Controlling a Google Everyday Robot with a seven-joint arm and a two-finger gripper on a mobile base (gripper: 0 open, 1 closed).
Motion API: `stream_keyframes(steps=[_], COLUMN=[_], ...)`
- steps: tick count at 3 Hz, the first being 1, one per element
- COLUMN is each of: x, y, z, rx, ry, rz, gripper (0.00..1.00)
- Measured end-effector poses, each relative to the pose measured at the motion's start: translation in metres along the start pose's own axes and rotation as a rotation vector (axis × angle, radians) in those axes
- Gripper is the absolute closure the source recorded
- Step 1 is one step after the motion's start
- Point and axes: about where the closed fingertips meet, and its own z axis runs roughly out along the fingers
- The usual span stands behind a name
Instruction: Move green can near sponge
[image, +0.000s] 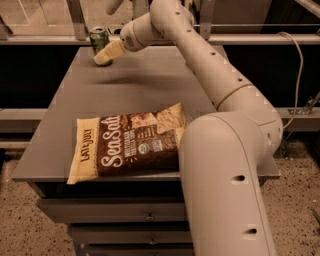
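Note:
The green can (98, 40) stands upright at the far left corner of the grey table (145, 85). My gripper (107, 54) is right in front of the can, at its lower right side, overlapping its base in the camera view. I cannot tell whether it touches the can. My white arm (200, 55) reaches across the far side of the table from the right. The sponge is hidden, most likely behind my arm.
A large brown-and-cream chip bag (127, 142) lies flat near the table's front edge. Drawers (115, 215) sit under the tabletop. A metal rail (45, 39) runs behind the table. A cable (297, 70) hangs at the right.

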Motion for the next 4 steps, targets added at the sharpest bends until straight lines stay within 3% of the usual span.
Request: stream_keyframes(steps=[2,3,4], x=[-0.028,-0.034,-0.034], y=[-0.007,-0.006,-0.011], z=[0.040,0.052,0.055], rx=[0.030,0.035,0.053], ry=[-0.065,-0.079,-0.091], rz=[0.018,0.017,0.024], gripper=[0.02,0.24,0.56])
